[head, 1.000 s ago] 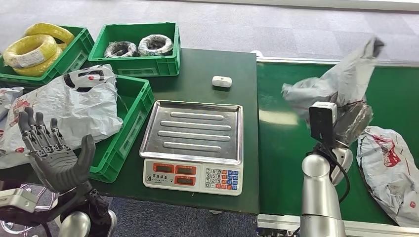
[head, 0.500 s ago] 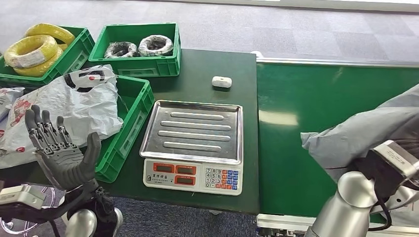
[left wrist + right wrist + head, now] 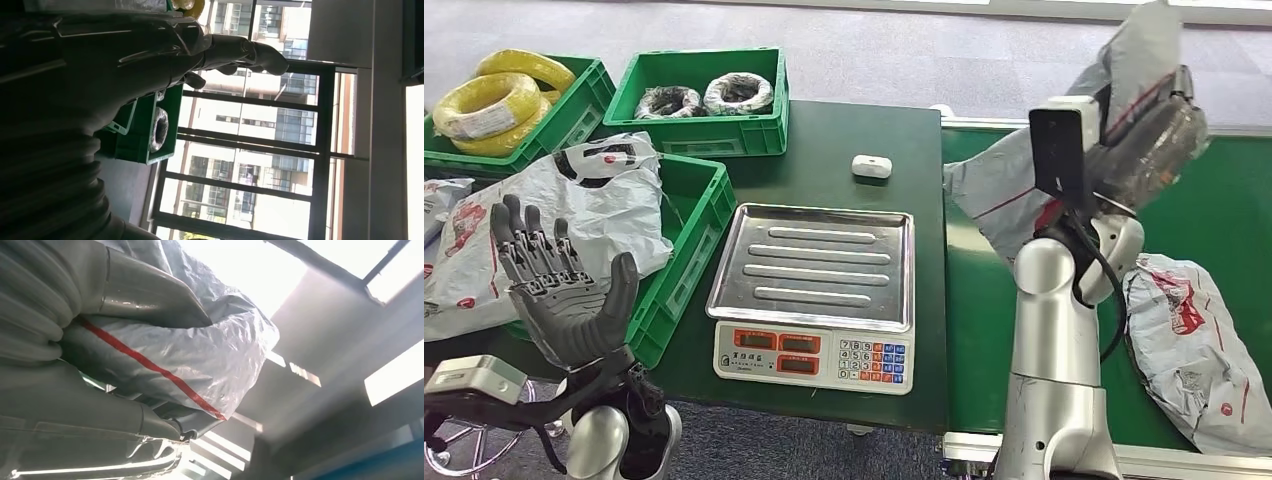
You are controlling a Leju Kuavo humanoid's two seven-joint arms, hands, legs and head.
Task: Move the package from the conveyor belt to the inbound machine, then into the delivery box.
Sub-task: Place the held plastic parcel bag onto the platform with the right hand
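One grey package (image 3: 1014, 190) hangs at two o'clock, clamped in our right hand (image 3: 1159, 135) above the conveyor belt (image 3: 1214, 210), ready for the scale (image 3: 819, 290); our left hand (image 3: 559, 295) waits spread, empty.

The head view looks forward and down from high over the scale (image 3: 814, 295) and conveyor belt (image 3: 1204, 210), while both wrist views sit close behind their hands, tilted up toward windows and ceiling, the left sharing the green crate (image 3: 707, 95) (image 3: 150, 131) left of the frame's centre.
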